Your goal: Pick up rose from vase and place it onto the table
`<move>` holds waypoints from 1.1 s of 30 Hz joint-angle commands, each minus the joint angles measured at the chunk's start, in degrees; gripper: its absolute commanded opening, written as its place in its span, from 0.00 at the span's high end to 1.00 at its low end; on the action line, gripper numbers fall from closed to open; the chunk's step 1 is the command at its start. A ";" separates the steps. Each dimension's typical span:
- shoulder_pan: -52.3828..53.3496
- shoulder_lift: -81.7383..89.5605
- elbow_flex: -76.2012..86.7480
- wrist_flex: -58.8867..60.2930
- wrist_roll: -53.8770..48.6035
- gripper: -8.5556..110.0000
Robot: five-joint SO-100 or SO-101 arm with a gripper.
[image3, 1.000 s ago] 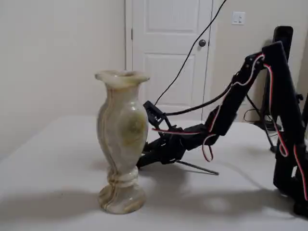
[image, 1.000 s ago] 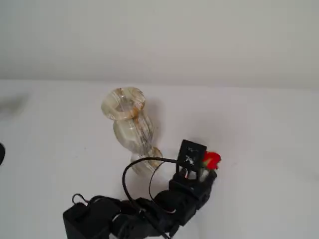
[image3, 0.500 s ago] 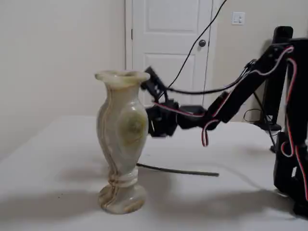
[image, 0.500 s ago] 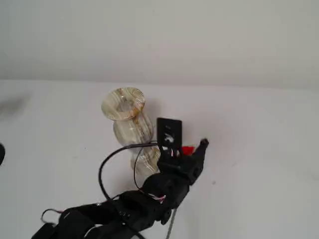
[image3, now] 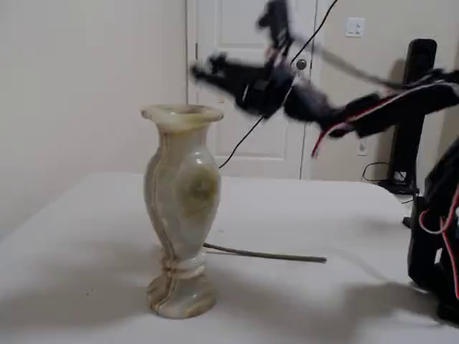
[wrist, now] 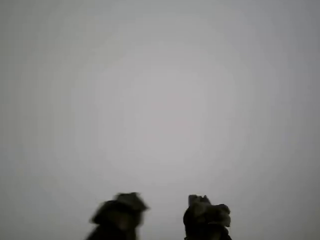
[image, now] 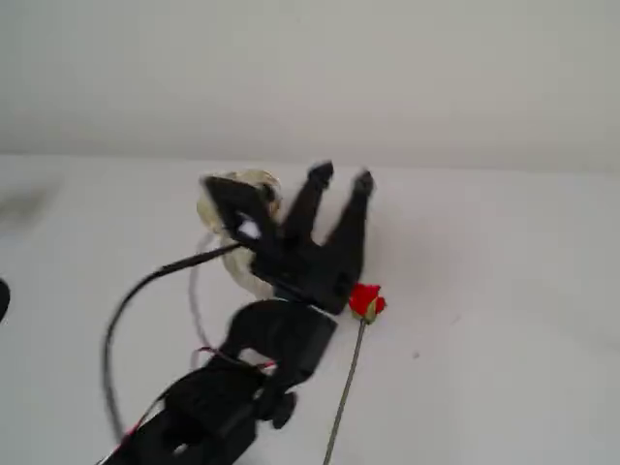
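The rose (image: pixel 365 301) lies flat on the table (image: pixel 504 291), out of the vase (image3: pixel 181 208). In the fixed view from above, its red bloom sits just at four o'clock from the vase, and the thin stem runs away toward seven o'clock, down to the picture's lower edge. In the side-on fixed view the stem (image3: pixel 265 254) shows as a dark line on the white surface behind the vase's foot, pointing toward three o'clock; the bloom is hidden behind the vase there.

The gripper (image: pixel 339 180) is raised high above the table, to one side of the vase's mouth, its two fingers spread well apart with nothing between them. The wrist view agrees: both fingertips (wrist: pixel 205 216) stand apart against blank grey, and no stem shows in the gap.

Judging by this, the placing step is done and the arm is in the retreat phase. What remains is only to pull back toward rest without brushing the vase's rim, which stands close beside the arm.
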 commanded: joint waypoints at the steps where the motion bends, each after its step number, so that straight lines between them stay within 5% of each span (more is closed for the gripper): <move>1: -2.90 24.17 -0.88 15.73 12.66 0.93; 11: -1.23 60.82 -6.50 78.84 67.76 0.92; 17: -2.81 61.08 -4.83 104.24 77.17 0.93; 25: -3.08 61.08 16.88 114.17 81.30 0.93; 33: -5.01 61.08 33.66 109.95 80.51 0.93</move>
